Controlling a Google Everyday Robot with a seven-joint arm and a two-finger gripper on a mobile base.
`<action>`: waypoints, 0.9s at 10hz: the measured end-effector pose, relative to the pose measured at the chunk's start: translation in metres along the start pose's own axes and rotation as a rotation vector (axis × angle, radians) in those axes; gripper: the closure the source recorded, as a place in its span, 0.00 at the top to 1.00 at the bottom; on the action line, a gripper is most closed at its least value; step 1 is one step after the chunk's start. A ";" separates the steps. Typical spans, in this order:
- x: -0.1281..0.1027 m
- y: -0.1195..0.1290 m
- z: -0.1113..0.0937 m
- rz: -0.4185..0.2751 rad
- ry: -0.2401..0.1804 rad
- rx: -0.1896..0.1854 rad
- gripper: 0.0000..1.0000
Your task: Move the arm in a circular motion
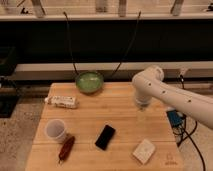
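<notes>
The arm (170, 95) comes in from the right edge of the frame and rises leftward over the right side of the wooden worktop (117, 107). It bends downward at a bulbous joint right of centre. Below that joint the tool (141, 114) hangs, pale and faint, above bare boards; I cannot tell whether it is released or clenched, and it is not seen grasping anything.

A green bowl (89, 82) sits at the far edge of the worktop, with a white packet (62, 102) at the left. Along the near side are a white cup (55, 130), a reddish-brown object (66, 148), a black phone (105, 137) and a white block (144, 151). Two black cables (70, 42) rise behind the bowl.
</notes>
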 end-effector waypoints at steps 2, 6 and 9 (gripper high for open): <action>-0.002 -0.001 0.002 -0.006 -0.001 -0.004 0.80; 0.007 -0.001 0.006 -0.003 0.002 -0.012 0.80; 0.002 -0.006 0.008 -0.010 0.005 -0.016 0.80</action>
